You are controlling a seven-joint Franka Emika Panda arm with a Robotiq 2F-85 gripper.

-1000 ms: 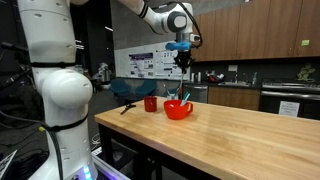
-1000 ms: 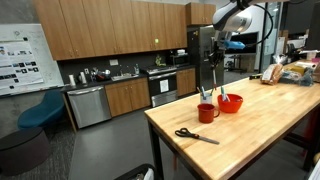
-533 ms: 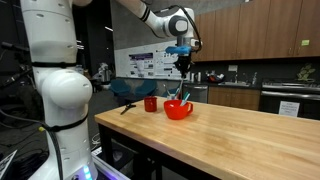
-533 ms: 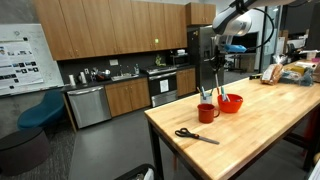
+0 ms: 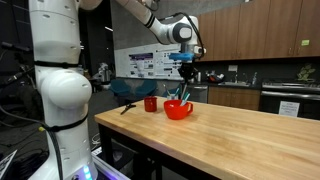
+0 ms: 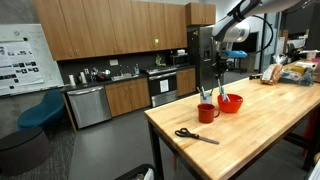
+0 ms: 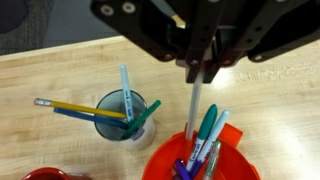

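My gripper [image 7: 200, 70] comes in from the top of the wrist view, shut on a white marker [image 7: 193, 105] that hangs straight down. Below its tip is a red bowl [image 7: 232, 152] holding several markers. Left of the bowl stands a clear cup [image 7: 121, 122] with a yellow pencil and pens in it. In both exterior views the gripper [image 5: 187, 62] [image 6: 224, 57] hovers well above the red bowl [image 5: 178, 110] [image 6: 230, 102], with the marker [image 6: 220, 78] pointing down at it. A red mug [image 5: 151, 104] [image 6: 207, 113] stands beside the bowl.
Black-handled scissors [image 6: 196, 135] [image 5: 127, 107] lie on the wooden table [image 5: 240, 140] near its end. Bags and boxes [image 6: 290, 72] sit at the table's far end. Kitchen cabinets and a dishwasher [image 6: 88, 105] stand behind.
The gripper with the marker has moved down toward the bowl; its grip is unchanged. Nothing on the table has moved.
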